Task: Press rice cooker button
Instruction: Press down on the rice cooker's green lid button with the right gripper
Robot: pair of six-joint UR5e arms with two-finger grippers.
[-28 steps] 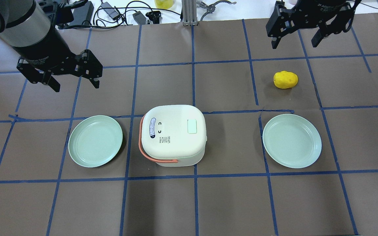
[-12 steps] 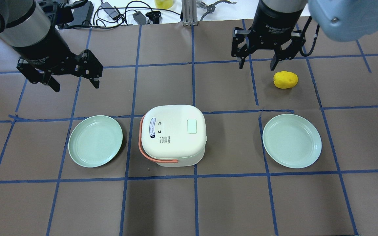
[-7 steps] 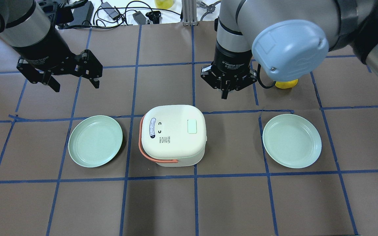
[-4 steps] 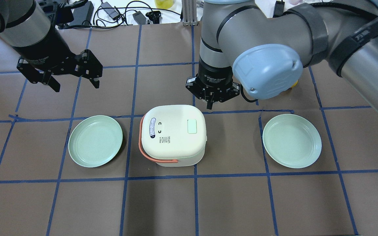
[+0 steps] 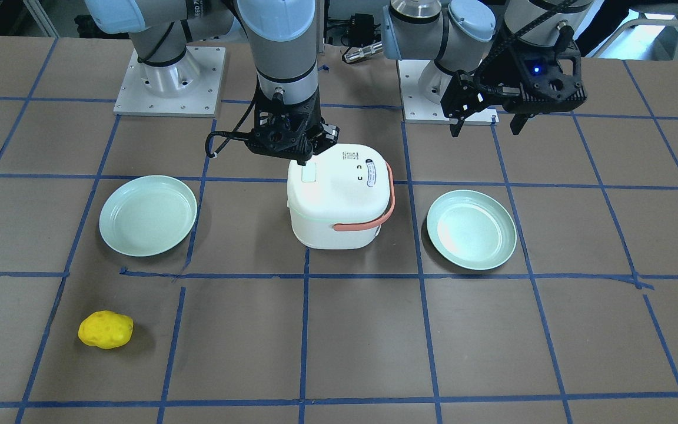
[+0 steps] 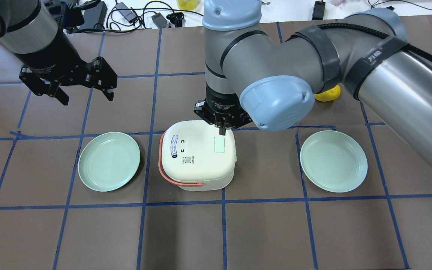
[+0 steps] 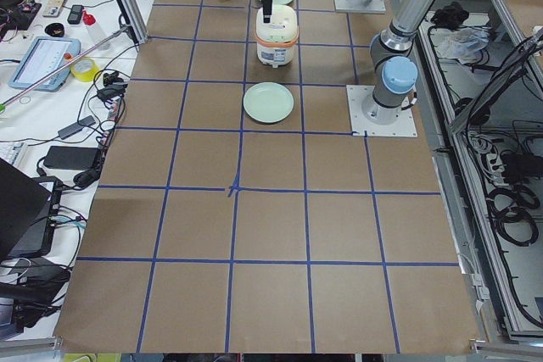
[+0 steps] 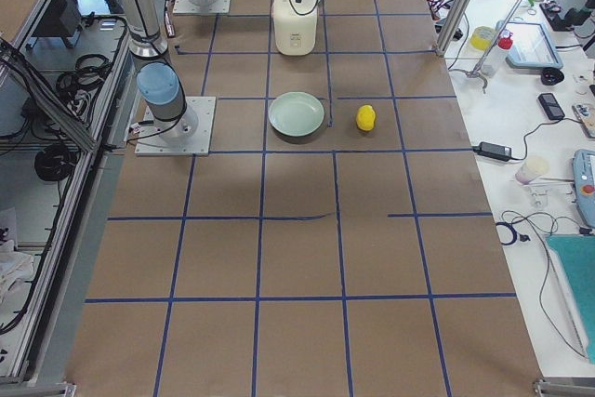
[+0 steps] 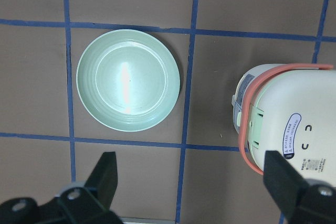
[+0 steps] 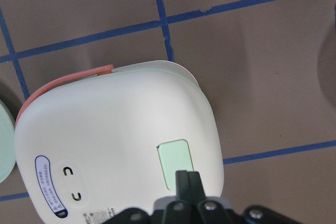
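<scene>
The cream rice cooker (image 6: 197, 157) with an orange handle stands mid-table. Its pale green button (image 6: 219, 144) sits in the lid's top near the right edge and also shows in the front view (image 5: 308, 174) and the right wrist view (image 10: 176, 162). My right gripper (image 6: 222, 131) is shut and empty. It points down over the lid, with its tip at the button's far edge (image 10: 187, 178). I cannot tell if it touches. My left gripper (image 6: 87, 98) is open and empty, and hovers far left of the cooker.
Two pale green plates lie on either side of the cooker, one on the left (image 6: 109, 161) and one on the right (image 6: 333, 161). A yellow lumpy object (image 5: 105, 330) lies beyond the right plate, partly hidden under my right arm in the overhead view.
My right gripper shut and swept from the far right corner toward the cooker. It now hangs over the lid by the button. The left arm has not moved.
</scene>
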